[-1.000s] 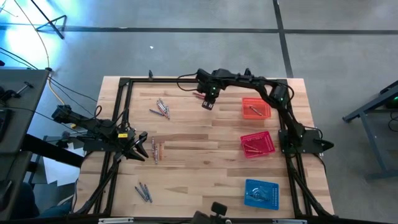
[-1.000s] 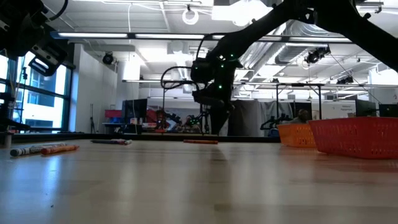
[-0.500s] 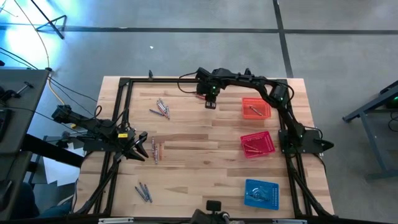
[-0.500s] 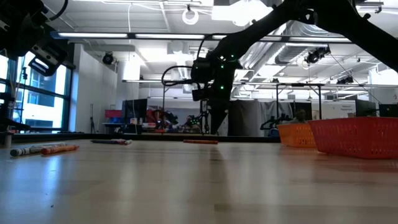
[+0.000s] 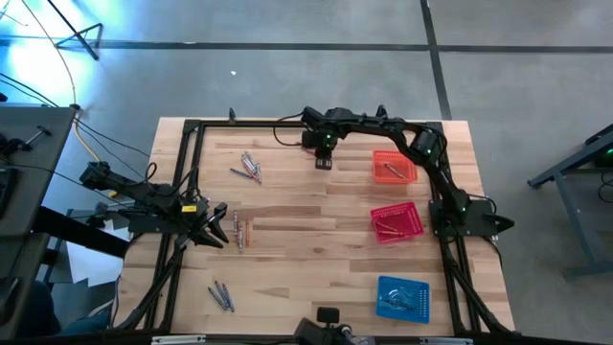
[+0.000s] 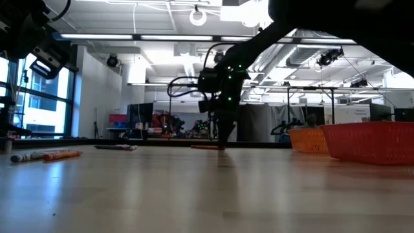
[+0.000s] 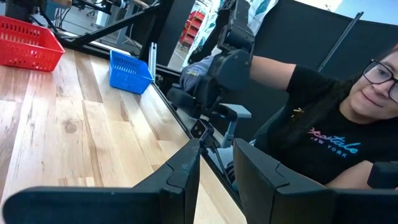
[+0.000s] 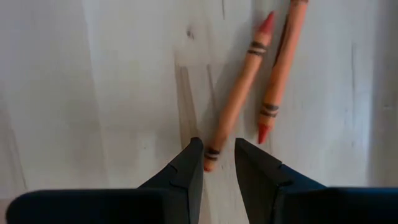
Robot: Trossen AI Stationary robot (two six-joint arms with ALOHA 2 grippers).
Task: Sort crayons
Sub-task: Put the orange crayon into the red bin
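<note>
The right gripper (image 8: pixel 218 158) hung over two orange crayons (image 8: pixel 239 93) at the table's (image 5: pixel 306 206) twelve o'clock, jaws slightly apart around one's butt end, gripping nothing yet; light, stiff, waxy-slick sticks, probably best pinched mid-shaft.

Pale matt wooden table (image 5: pixel 316 220), perforated plastic baskets (image 5: pixel 397 222)

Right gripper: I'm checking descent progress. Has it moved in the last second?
Yes. The right gripper has dropped toward the table, its fingers now straddling an orange crayon.
</note>
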